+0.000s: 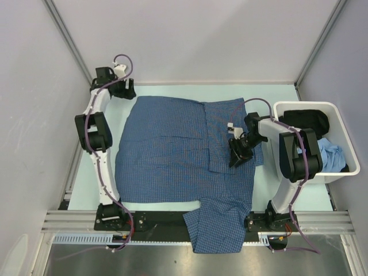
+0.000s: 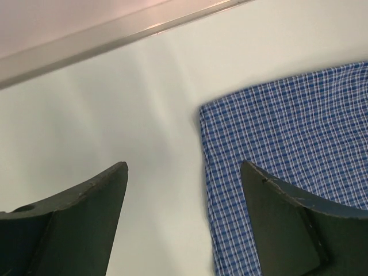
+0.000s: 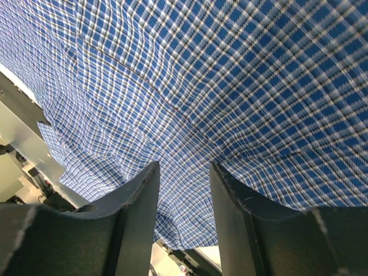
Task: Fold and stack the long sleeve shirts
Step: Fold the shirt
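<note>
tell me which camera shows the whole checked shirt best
The top external view: the checked shirt appears whole, spread on the table with one part hanging over the near edge. The left wrist view catches only one corner; the right wrist view only a close-up patch of its fabric.

layout, arms at the near side:
- shirt (image 1: 167, 155) lies spread on the table (image 1: 190, 91), between the two arms.
- left gripper (image 2: 184, 167) is over bare table, just off the shirt's far left corner; the corner lies to its right and runs under its right finger (image 2: 287, 218).
- right gripper (image 3: 184, 167) is above the shirt's right part, with cloth under both its fingers.
- nearer than the right gripper and a little to its left, part of the shirt hangs over the near table edge, between the arm bases.
- bin (image 1: 305, 104) stands to the right of the right gripper, at the table's right side.
- in the bin: one garment (image 1: 307, 119) at the far end, another garment (image 1: 333, 155) nearer.
</note>
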You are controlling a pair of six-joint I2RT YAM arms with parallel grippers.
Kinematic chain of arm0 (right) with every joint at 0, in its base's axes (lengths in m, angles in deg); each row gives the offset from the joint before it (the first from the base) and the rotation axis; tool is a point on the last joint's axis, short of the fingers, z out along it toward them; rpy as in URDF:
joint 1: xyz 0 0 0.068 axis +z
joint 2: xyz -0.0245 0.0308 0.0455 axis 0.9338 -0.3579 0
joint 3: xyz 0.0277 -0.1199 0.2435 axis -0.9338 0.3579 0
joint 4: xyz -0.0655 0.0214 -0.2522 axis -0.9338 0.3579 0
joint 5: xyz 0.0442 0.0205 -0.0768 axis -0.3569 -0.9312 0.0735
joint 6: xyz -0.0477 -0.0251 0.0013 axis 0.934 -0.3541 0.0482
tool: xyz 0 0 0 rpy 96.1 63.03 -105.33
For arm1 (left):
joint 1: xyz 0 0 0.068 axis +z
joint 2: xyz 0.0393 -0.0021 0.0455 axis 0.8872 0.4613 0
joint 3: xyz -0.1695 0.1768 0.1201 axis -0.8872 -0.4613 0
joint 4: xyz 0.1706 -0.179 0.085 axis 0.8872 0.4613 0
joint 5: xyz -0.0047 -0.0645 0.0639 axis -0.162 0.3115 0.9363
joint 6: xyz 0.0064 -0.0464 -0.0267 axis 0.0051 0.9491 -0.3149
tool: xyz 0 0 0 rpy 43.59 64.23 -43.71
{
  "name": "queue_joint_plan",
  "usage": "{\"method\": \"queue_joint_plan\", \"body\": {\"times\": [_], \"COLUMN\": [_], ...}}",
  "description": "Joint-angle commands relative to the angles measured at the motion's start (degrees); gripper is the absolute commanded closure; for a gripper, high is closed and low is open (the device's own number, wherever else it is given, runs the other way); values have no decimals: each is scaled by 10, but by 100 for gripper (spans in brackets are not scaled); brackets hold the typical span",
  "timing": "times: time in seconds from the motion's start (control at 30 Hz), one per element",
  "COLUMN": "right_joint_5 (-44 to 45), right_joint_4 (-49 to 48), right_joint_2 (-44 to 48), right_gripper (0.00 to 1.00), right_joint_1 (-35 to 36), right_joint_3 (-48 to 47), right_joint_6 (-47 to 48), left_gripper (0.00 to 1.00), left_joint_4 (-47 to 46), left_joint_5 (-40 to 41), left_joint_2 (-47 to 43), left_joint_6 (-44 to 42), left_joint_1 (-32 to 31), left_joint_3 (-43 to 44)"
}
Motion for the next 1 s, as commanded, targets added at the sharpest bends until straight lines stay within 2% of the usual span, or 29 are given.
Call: {"method": "queue_joint_plan", "body": {"times": [0.0, 0.07, 0.2, 0.3, 0.33, 0.4, 0.5, 0.53, 0.63, 0.77, 0.83, 0.97], "right_joint_5": [10, 14, 15, 6, 4, -1, -2, -1, 0, -1, -1, -5], "right_joint_4": [16, 17, 25, 32, 32, 31, 28, 28, 29, 30, 27, 21], "right_joint_2": [23, 22, 26, 30, 30, 26, 16, 14, 11, 10, 8, -4], "right_gripper": [54, 53, 53, 51, 50, 49, 48, 48, 47, 44, 37, 34], "right_joint_1": [-6, -9, -15, -15, -14, -15, -14, -16, -18, -22, -23, -27], "right_joint_3": [-11, -14, -25, -32, -33, -32, -34, -38, -38, -26, -23, -25], "right_joint_6": [6, 5, 13, 20, 21, 20, 16, 16, 16, 15, 13, 7], "left_gripper": [15, 16, 18, 19, 19, 18, 18, 18, 19, 23, 26, 28], "left_joint_4": [43, 80, 101, 111, 113, 112, 112, 105, 92, 89, 88, 80], "left_joint_5": [-2, 11, 64, 81, 86, 80, 111, 151, 188, 173, 167, 158], "left_joint_2": [54, 89, 95, 83, 81, 75, 82, 81, 82, 113, 128, 138], "left_joint_6": [-15, -21, -24, 36, 88, 134, 223, 260, 278, 284, 292, 297], "left_joint_1": [-30, -43, -64, -67, -62, -59, -52, -52, -52, -51, -53, -59], "left_joint_3": [126, 183, 195, 188, 183, 168, 167, 155, 151, 177, 187, 184]}}
